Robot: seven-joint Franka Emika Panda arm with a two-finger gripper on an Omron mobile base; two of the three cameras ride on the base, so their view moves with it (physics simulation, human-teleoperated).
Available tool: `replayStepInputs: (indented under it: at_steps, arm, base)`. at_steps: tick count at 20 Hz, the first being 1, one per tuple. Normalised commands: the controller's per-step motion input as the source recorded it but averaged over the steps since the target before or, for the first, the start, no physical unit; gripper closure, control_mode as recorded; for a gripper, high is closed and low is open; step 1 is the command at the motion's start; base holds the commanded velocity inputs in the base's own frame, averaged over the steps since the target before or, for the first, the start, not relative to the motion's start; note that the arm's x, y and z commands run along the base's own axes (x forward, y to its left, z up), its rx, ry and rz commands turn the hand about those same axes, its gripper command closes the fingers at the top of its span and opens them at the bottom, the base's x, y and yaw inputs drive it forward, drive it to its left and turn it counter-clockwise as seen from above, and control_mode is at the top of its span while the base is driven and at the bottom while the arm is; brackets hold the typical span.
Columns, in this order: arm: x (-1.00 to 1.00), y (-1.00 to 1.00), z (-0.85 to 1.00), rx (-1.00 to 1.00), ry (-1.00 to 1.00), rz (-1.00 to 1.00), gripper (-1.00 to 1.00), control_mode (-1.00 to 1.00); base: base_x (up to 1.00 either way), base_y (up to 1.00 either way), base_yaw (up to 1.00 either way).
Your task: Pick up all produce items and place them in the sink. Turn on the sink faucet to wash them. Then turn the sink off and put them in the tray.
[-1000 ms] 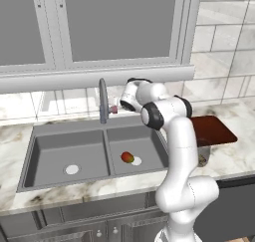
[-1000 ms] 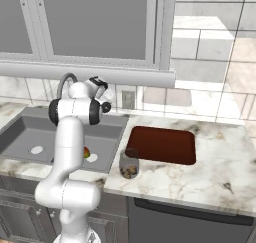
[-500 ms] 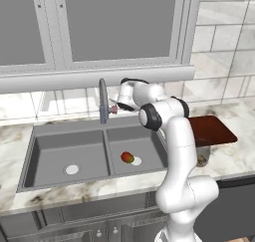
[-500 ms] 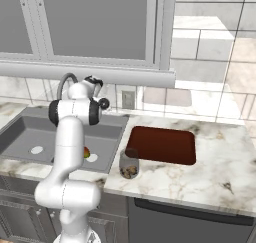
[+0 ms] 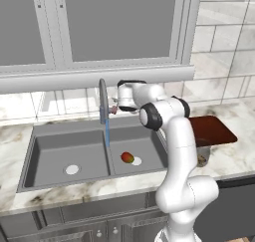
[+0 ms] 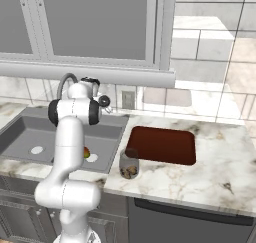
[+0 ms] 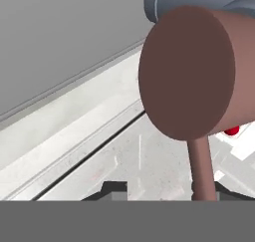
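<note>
Blue water now runs in a thin stream (image 5: 107,132) from the sink faucet (image 5: 102,100) down onto the divider between the two basins of the sink (image 5: 50,151); half a second ago no stream showed, so we take the tap to have just opened. Our gripper (image 5: 115,108) sits right at the faucet's small red-tipped side lever (image 7: 199,156), which looms close in the hand view; whether the fingers are apart or pressed together we cannot tell, since only their dark tips show at the bottom of that view. The one produce item we can see, the red fruit (image 5: 127,157) with its green-yellow patch, lies on the floor of the right basin just beside the pale drain (image 5: 136,161), and in the right base view it peeks out from behind the arm (image 6: 86,152). The stream falls to the left of the fruit and does not seem to strike it. The tray (image 6: 162,145) waits on the counter to the right of the sink, with a glass jar (image 6: 129,164) near its front corner. In our judgement washing has begun, and closing the tap and moving the fruit to the tray are not yet done.
</note>
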Motion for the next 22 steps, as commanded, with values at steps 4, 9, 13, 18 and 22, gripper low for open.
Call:
replayStepInputs:
  at_steps: [4,9,13,18,22]
  arm:
    - [0.0,-0.53,-0.39,0.07,0.11,-0.02,1.0,-1.0]
    - [0.0,-0.01,-0.04,-0.01,0.02,0.0,1.0,-1.0]
    - [0.02,0.0,0.0,0.0,0.0,0.0,1.0,-1.0]
    - [0.14,0.04,0.0,0.0,-0.03,0.06,1.0,-1.0]
    - [0.2,0.36,0.0,0.0,-0.12,0.25,1.0,-1.0]
  base:
    - [0.0,0.0,0.0]
    - [0.0,0.0,0.0]
    - [0.0,0.0,0.0]
    - [0.0,0.0,0.0]
    - [0.0,0.0,0.0]
